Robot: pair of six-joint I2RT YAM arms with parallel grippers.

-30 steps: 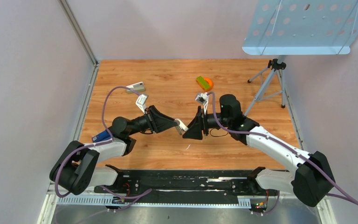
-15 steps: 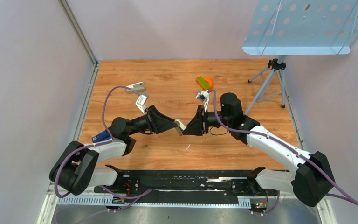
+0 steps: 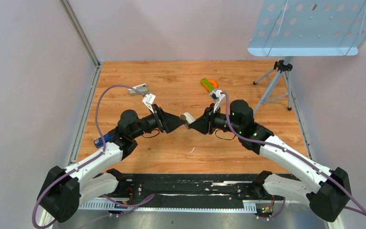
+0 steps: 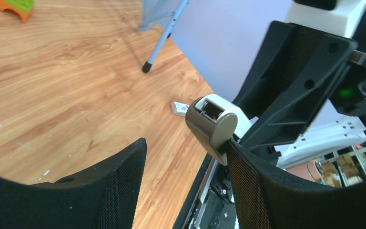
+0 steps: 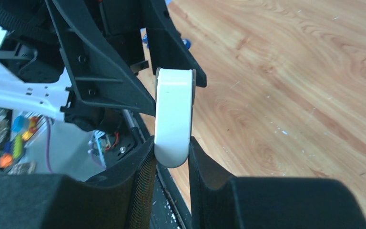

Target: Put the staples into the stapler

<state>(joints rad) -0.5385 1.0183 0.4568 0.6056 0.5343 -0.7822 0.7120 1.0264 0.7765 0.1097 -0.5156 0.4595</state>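
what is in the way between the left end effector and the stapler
Nothing visible. The stapler sits right at the tips of the open left end effector, with the right end effector clamped on its far end.

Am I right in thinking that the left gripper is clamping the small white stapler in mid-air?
Not quite: it is the right gripper that clamps the small white stapler in mid-air, as the right wrist view shows.
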